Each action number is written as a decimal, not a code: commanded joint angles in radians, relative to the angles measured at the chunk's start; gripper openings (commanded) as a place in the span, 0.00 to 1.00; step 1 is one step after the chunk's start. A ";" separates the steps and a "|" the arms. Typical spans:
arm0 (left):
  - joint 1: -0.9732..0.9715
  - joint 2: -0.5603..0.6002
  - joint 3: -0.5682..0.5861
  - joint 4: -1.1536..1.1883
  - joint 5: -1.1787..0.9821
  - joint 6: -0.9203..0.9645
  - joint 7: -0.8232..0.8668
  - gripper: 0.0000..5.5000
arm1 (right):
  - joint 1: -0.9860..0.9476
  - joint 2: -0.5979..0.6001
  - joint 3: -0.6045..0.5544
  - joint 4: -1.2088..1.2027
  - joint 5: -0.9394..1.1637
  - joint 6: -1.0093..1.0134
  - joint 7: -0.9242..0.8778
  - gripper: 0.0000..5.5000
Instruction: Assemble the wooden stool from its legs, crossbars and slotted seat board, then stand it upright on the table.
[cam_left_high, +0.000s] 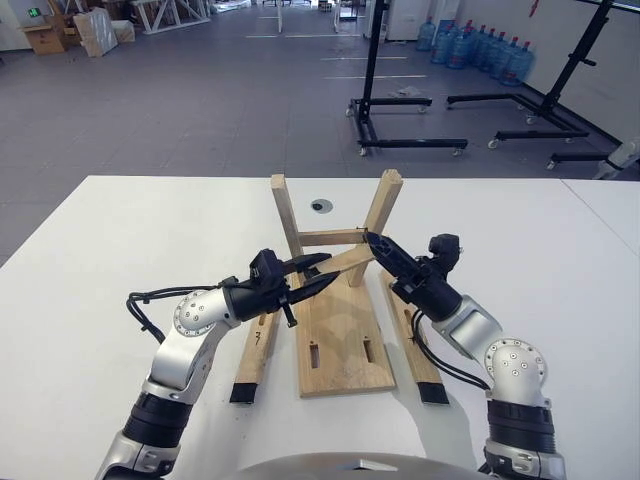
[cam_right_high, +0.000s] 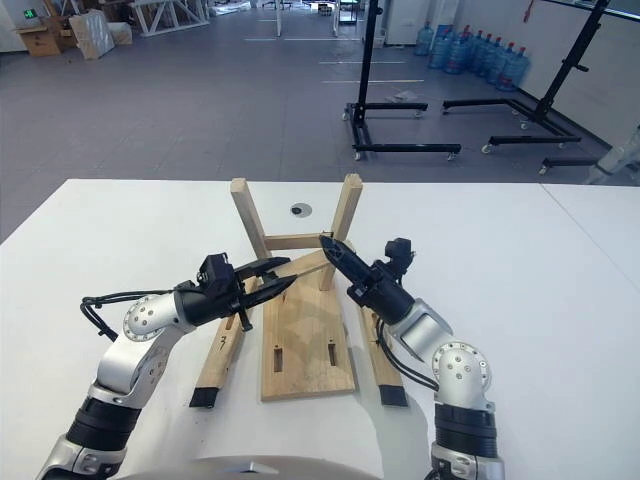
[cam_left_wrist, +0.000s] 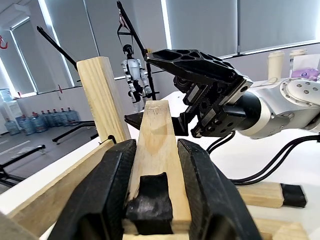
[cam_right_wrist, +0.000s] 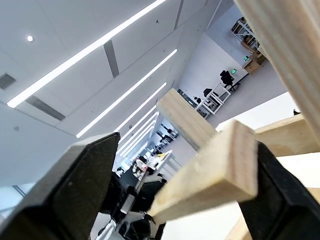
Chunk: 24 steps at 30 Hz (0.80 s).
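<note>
Left gripper (cam_left_high: 330, 268) pinches a crossbar (cam_left_high: 350, 262) above the seat board (cam_left_high: 340, 350) on the desk (cam_left_high: 120, 250) as the right gripper (cam_left_high: 375, 245), jaws spread, brackets its far end; a square, gentle closure should keep it aligned.

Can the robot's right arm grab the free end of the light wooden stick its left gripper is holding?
Probably yes: the right gripper is open and straddles the free end of the light wooden crossbar, with nothing else in between.

Seat board (cam_left_high: 342, 352) flat between two legs (cam_left_high: 256, 352)
</note>
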 joint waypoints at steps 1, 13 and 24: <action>-0.035 -0.012 -0.006 0.081 0.089 -0.042 0.074 0.23 | -0.014 0.010 -0.009 0.002 0.065 0.023 -0.030 0.56; -0.046 0.000 -0.047 0.142 0.120 -0.092 0.058 0.23 | -0.033 0.048 -0.007 0.011 0.088 0.005 -0.086 0.23; -0.062 0.012 -0.051 0.162 0.136 -0.072 0.069 0.23 | -0.044 0.046 0.016 0.037 0.012 -0.038 -0.072 0.08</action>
